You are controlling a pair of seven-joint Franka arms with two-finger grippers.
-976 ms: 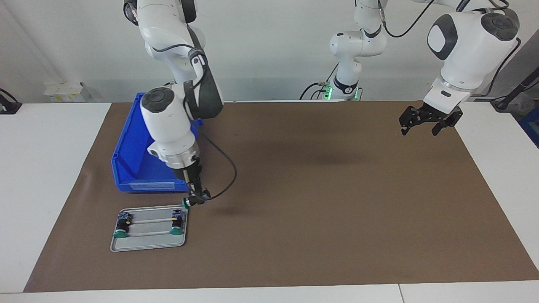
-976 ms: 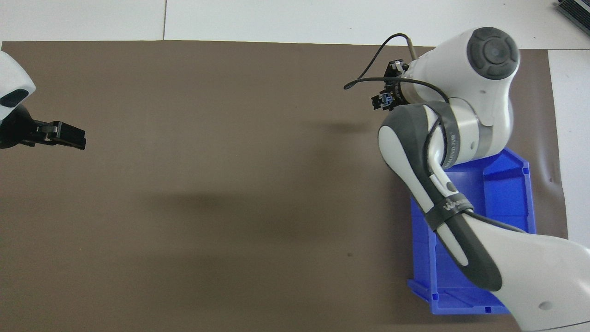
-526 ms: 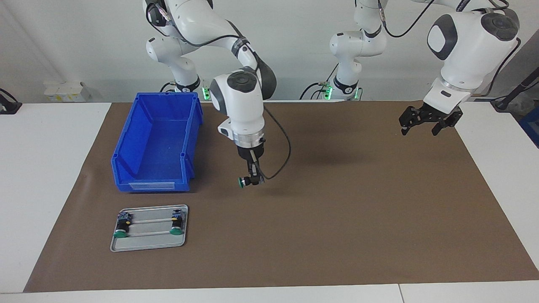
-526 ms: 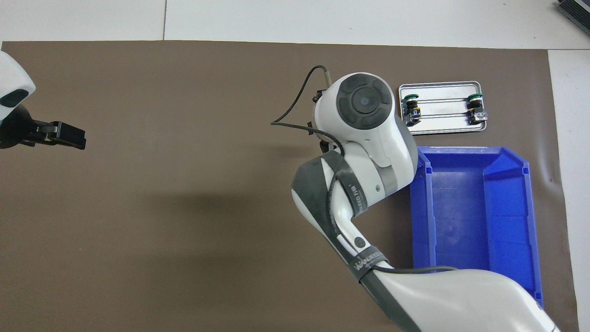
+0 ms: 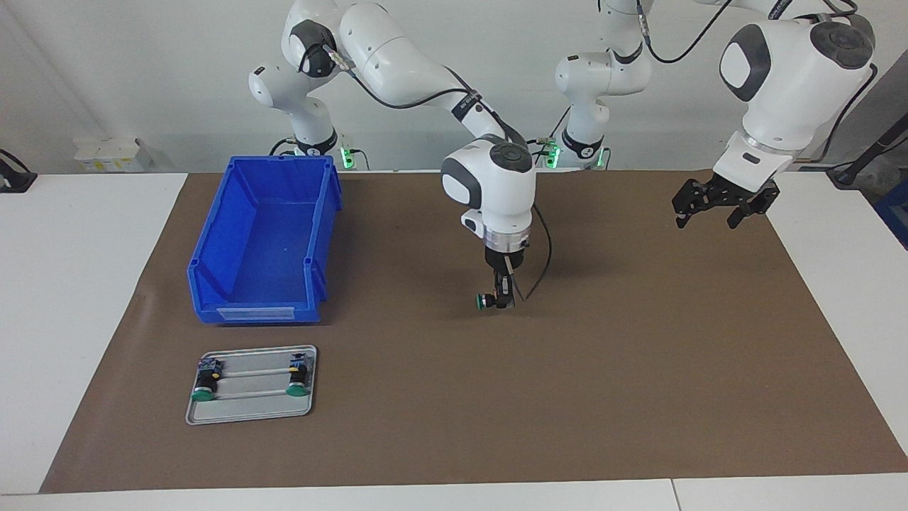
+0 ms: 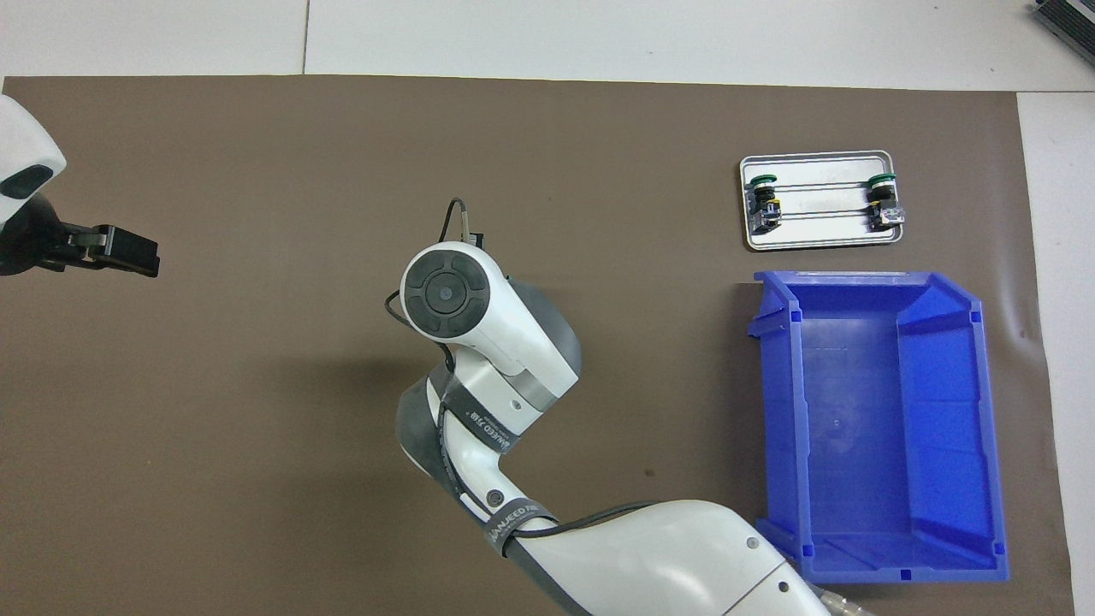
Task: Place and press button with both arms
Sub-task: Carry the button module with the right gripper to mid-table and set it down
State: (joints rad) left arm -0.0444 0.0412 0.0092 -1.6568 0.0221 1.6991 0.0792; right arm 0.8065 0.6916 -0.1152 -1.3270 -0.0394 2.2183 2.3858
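Observation:
My right gripper [image 5: 503, 299] is shut on a button [image 5: 484, 301] with a green cap, held sideways low over the middle of the brown mat [image 5: 638, 369]. In the overhead view the right arm's wrist [image 6: 445, 295] hides both the gripper and that button. Two more buttons [image 5: 204, 384] [image 5: 298, 379] lie on a small metal tray [image 5: 248, 410], which also shows from above as the tray [image 6: 817, 236] with its buttons [image 6: 762, 202] [image 6: 884, 202]. My left gripper [image 5: 715, 209] hangs open and empty over the mat at the left arm's end, and from above the left gripper [image 6: 115, 250] waits there too.
An empty blue bin [image 5: 213, 245] stands on the mat at the right arm's end, nearer to the robots than the tray; from above the bin [image 6: 855, 411] shows its bare floor. White table [image 5: 71, 284] surrounds the mat.
The right arm has carried the button from beside the tray to over the middle of the mat, uncovering the bin and tray. The left arm has not moved.

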